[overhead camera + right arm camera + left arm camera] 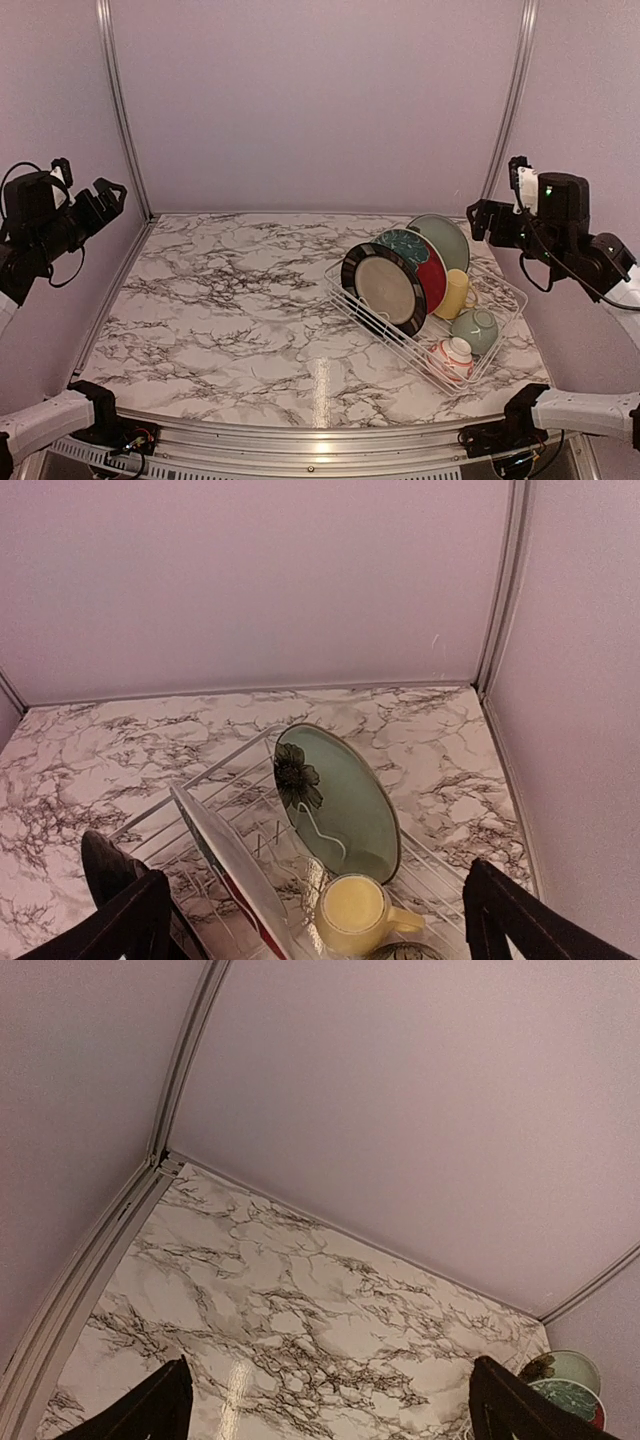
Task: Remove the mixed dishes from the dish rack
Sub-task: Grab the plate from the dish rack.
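Note:
The white wire dish rack (505, 297) stands on the right of the marble table. In it, standing on edge, are the black-rimmed cream plate (384, 287), the red-and-teal floral plate (420, 262) and the pale green plate (443, 238). Beside them are the yellow mug (455, 294), the pale green bowl (474, 329) and the small white-and-red bowl (453, 358). My left gripper (108, 193) is open and empty, high at the far left. My right gripper (478, 218) is open and empty, above the rack's far end. The right wrist view shows the green plate (345, 800) and mug (355, 915) below the right gripper (320, 872).
The marble table (230, 300) is enclosed by pale lilac walls with aluminium posts (122, 110) at the back corners. A metal rail (300, 435) runs along the near edge. The rack's far corner is near the right wall. The left wrist view shows plate tops (568, 1370) at its lower right.

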`<control>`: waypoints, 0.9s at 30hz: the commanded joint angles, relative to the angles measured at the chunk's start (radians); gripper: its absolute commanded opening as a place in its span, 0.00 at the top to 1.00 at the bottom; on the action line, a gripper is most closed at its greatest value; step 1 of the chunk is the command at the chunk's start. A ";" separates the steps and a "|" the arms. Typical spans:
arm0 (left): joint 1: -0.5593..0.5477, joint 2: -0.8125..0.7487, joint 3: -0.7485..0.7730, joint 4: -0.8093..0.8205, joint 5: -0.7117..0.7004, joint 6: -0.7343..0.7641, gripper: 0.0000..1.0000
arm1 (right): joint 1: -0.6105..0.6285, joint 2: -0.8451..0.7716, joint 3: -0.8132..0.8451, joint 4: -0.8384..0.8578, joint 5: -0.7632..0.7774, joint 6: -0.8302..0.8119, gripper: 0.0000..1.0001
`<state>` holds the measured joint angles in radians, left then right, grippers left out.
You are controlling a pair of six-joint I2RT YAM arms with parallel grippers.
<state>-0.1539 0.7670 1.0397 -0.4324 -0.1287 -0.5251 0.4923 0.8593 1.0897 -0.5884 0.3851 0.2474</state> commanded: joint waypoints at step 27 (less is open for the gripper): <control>-0.085 0.107 -0.223 0.251 0.455 -0.138 0.01 | 0.122 0.200 -0.067 0.017 -0.495 -0.152 0.04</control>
<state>-0.2089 0.8608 0.8280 -0.2550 0.3149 -0.6518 0.5972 1.0573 0.9970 -0.5625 -0.0616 0.1204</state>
